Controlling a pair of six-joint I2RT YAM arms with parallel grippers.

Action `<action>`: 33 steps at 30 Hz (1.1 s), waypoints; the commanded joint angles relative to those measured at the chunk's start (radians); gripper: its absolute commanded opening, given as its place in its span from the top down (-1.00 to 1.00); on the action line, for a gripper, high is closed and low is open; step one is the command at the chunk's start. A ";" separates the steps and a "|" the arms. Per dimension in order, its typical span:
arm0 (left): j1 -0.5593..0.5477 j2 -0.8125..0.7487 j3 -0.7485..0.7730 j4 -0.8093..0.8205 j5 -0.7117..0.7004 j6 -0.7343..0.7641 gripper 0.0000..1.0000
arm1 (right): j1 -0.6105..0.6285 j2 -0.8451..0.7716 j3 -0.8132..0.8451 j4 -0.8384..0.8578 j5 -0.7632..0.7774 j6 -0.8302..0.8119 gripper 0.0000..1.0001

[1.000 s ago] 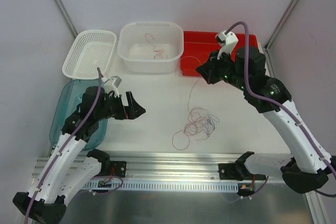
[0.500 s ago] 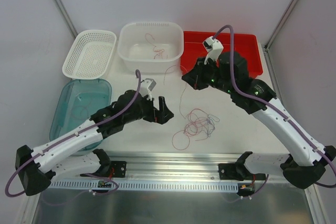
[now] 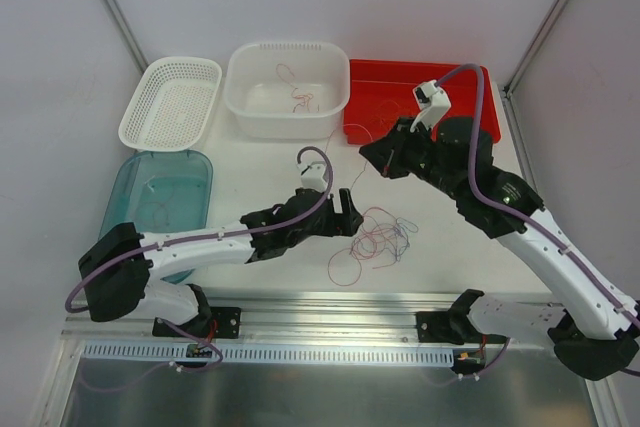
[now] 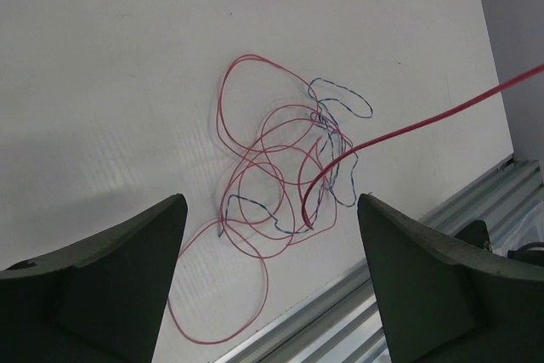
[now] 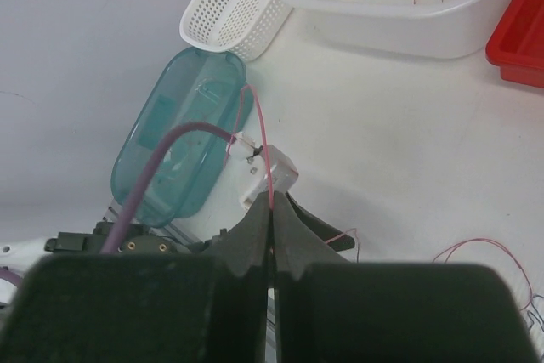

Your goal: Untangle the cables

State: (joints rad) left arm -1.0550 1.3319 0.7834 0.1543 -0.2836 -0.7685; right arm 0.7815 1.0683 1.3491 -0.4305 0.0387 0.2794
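Here cables (image 4: 280, 176) lie beyond the left gripper's (image 4: 270, 210) spread fingers (image 4: 110, 286); right gripper (image 5: 272, 214) pinches one strand (image 5: 266, 155).

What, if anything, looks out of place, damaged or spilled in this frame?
Nothing stands out. The cable tangle lies on the table, with one red strand rising from it, pinched in the shut right fingers. A few loose wires sit in the white tub. Nothing looks tipped or damaged.
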 commanded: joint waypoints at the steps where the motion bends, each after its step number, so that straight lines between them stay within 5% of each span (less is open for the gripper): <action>1: -0.051 0.053 0.045 0.117 -0.089 -0.078 -0.64 | 0.004 -0.039 -0.002 0.041 0.039 0.020 0.99; 11: -0.105 0.194 0.105 0.183 -0.166 -0.129 -0.26 | 0.005 -0.099 -0.057 0.038 0.036 0.043 0.99; 14: -0.115 0.211 0.122 0.182 -0.190 -0.100 -0.02 | 0.005 -0.122 -0.079 0.033 0.041 0.047 0.99; 18: -0.123 0.198 0.113 0.180 -0.197 -0.086 0.91 | 0.005 -0.143 -0.103 0.016 0.061 0.041 0.98; 22: -0.123 0.144 0.091 0.127 -0.187 -0.088 1.00 | 0.004 -0.157 -0.119 -0.048 0.101 0.020 0.96; 24: -0.123 0.115 0.094 0.067 -0.184 -0.057 1.00 | 0.002 -0.168 -0.130 -0.082 0.128 0.003 0.81; 29: -0.120 -0.009 0.154 -0.110 -0.216 0.043 1.00 | -0.004 -0.218 -0.220 -0.200 0.237 -0.022 -0.01; 33: -0.089 -0.091 0.224 -0.263 -0.195 0.132 1.00 | -0.013 -0.287 -0.315 -0.251 0.280 -0.019 -0.32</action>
State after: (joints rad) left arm -1.1625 1.3117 0.9337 0.0170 -0.4599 -0.7361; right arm 0.7769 0.8326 1.0870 -0.6117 0.2394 0.2687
